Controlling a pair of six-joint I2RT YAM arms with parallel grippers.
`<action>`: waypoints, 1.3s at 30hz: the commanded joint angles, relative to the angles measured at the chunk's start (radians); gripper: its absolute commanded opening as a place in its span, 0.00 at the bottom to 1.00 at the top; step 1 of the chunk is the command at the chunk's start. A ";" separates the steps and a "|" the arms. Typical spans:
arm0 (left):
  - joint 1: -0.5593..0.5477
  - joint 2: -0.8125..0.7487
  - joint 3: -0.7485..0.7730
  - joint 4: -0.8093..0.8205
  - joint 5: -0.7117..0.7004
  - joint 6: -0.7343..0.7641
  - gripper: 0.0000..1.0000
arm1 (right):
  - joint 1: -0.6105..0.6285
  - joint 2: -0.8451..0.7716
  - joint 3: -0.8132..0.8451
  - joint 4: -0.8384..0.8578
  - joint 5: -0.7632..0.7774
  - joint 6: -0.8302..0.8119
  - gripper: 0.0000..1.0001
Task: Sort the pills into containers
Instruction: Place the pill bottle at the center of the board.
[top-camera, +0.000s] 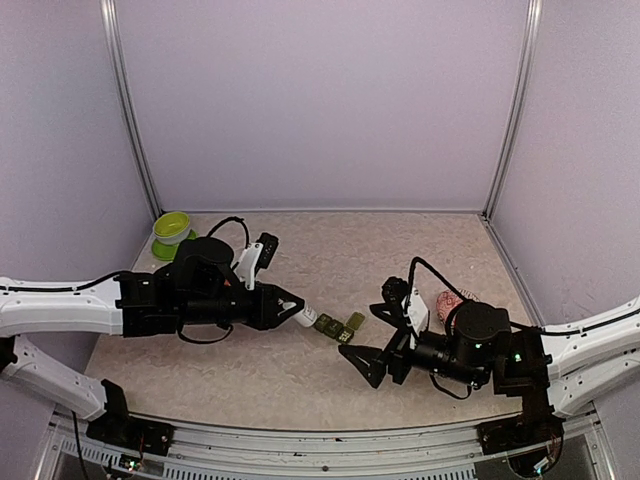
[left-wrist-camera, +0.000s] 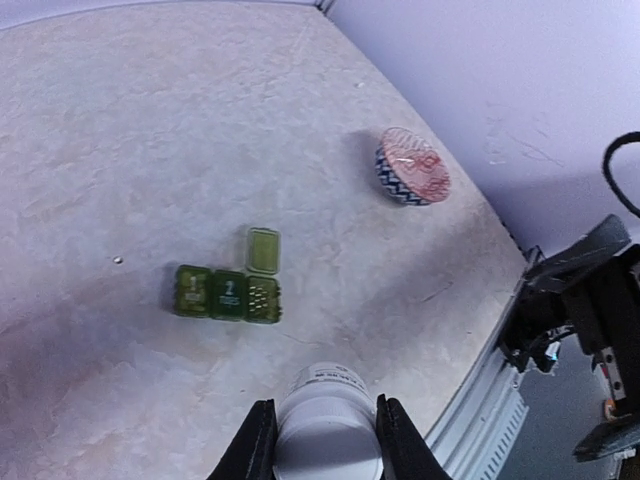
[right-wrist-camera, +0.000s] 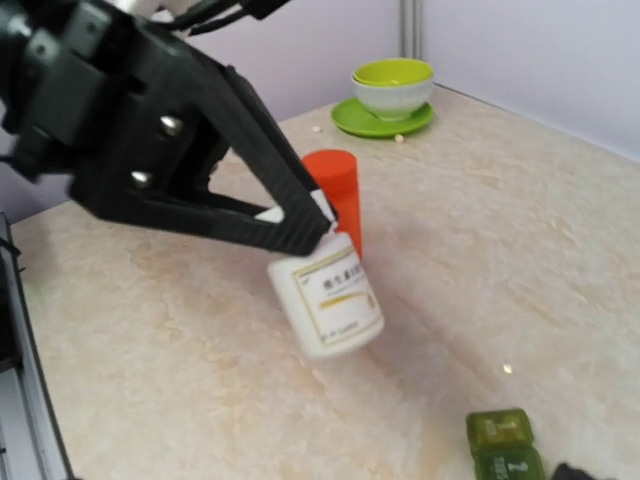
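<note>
containers (left-wrist-camera: 228, 293): middle lid reads "2" | white bottle (right-wrist-camera: 328, 295): label print too small to read

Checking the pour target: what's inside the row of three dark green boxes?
The row of three dark green square boxes: end one, lid flipped open, shows pale specks, too blurred to call pills. Other two lidded, contents hidden.
</note>
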 joint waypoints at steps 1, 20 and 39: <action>0.073 0.063 0.006 -0.067 -0.060 0.045 0.26 | -0.024 -0.013 -0.005 -0.065 0.031 0.073 1.00; 0.235 0.417 0.139 -0.113 -0.185 0.149 0.26 | -0.058 0.008 -0.024 -0.116 0.061 0.160 1.00; 0.249 0.546 0.226 -0.159 -0.260 0.192 0.38 | -0.124 0.017 -0.046 -0.150 0.027 0.230 1.00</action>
